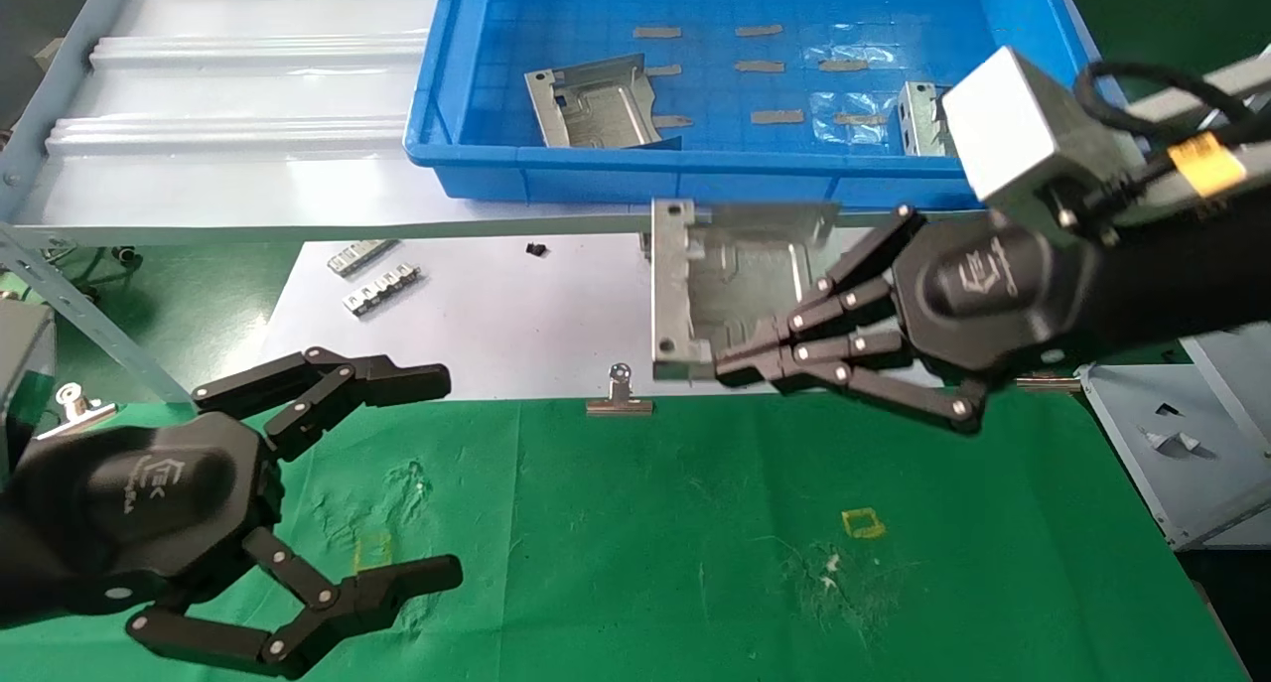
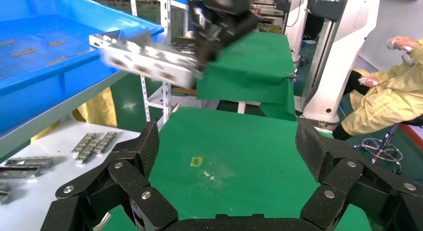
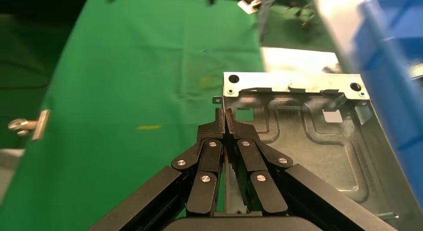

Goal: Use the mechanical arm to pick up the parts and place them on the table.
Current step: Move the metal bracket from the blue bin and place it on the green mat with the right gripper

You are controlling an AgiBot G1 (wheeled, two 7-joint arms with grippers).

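Head view, L to R: your left gripper (image 1: 437,478) sits at approx 8 o'clock, low over the green table (image 1: 645,563), fingers spread wide, nothing in them. It looks parked. In the left wrist view the same gripper (image 2: 227,141) shows its fingers well apart with bare cloth between.

At approx 10 o'clock, on the white sheet (image 1: 496,315), lie small ridged strips (image 1: 382,290); those aren't your parts. A binder clip (image 1: 620,396) pins the sheet's edge near 6 o'clock of centre.

At 12 o'clock the blue bin (image 1: 596,181) holds one part (image 1: 596,101), and a second plate (image 1: 921,118) peeks out at approx 1 o'clock, partly hidden by the right wrist.

Right of centre, approx 3 o'clock, your right gripper (image 1: 720,364) is clamped on a silver plate (image 1: 735,275). It's clear of the bin and hangs above the white sheet, just short of the green cloth. The right wrist view confirms: fingertips (image 3: 224,123) pinch together on the plate's edge, near the folded rim.

Progress, my read: no plate lies on the green yet, so nothing's placed. This one's mid-carry; you need to bring it toward 6 o'clock, lower it, let go. At least two more wait in the bin.
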